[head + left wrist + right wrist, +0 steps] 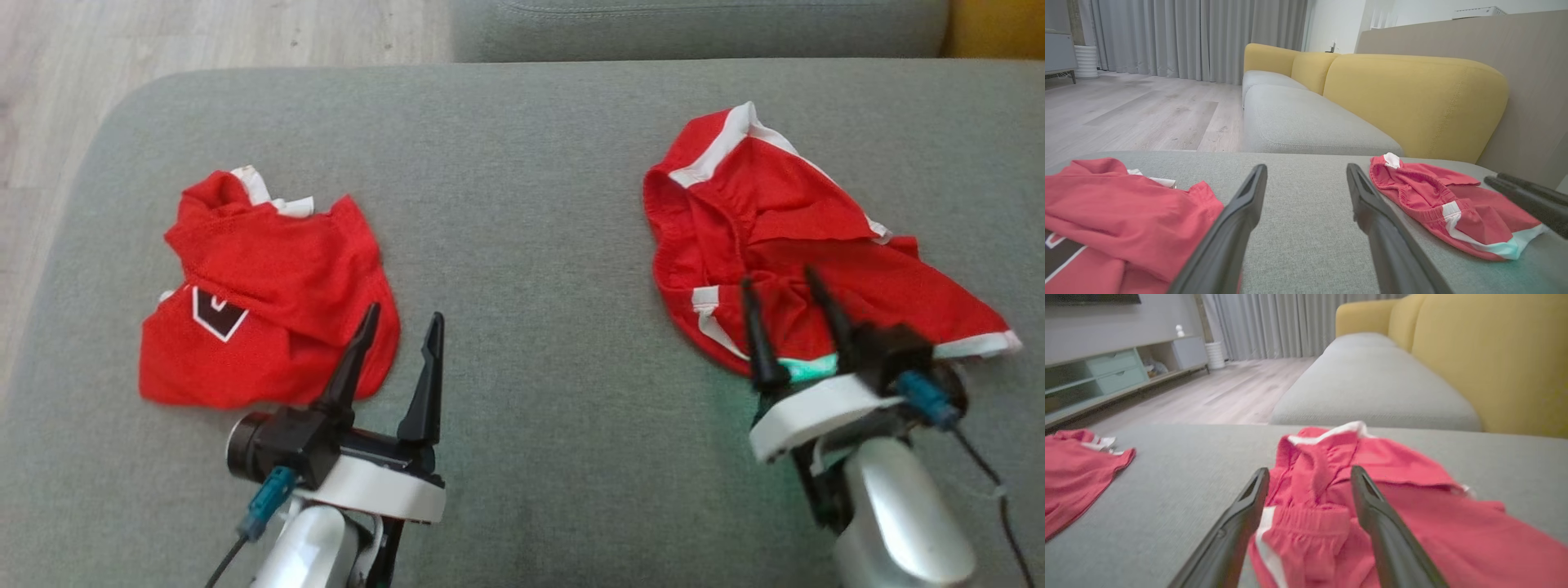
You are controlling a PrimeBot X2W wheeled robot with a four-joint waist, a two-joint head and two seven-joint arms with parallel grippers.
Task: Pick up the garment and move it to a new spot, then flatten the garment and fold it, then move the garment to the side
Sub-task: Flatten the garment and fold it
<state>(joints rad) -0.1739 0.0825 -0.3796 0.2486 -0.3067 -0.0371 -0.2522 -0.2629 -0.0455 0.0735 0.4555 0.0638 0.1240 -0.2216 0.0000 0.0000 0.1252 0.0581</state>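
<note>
A crumpled red garment with white trim (775, 220) lies on the right of the grey cushion (531, 204). My right gripper (777, 278) stands open over its near edge, fingers apart with cloth below and between them but not pinched. The right wrist view shows this same garment (1392, 477) beyond my open right gripper (1309, 469). A second red garment with a dark and white emblem (269, 286) lies bunched at the left. My left gripper (406, 312) is open beside its right edge and holds nothing; in the left wrist view it (1306, 167) points at bare cushion.
The cushion's left edge drops to a wooden floor (122, 49). A second grey seat (1306, 122) with yellow backrests (1412, 102) lies beyond the far edge. Bare cushion separates the two garments. My right gripper's fingers (1527, 192) enter the left wrist view at right.
</note>
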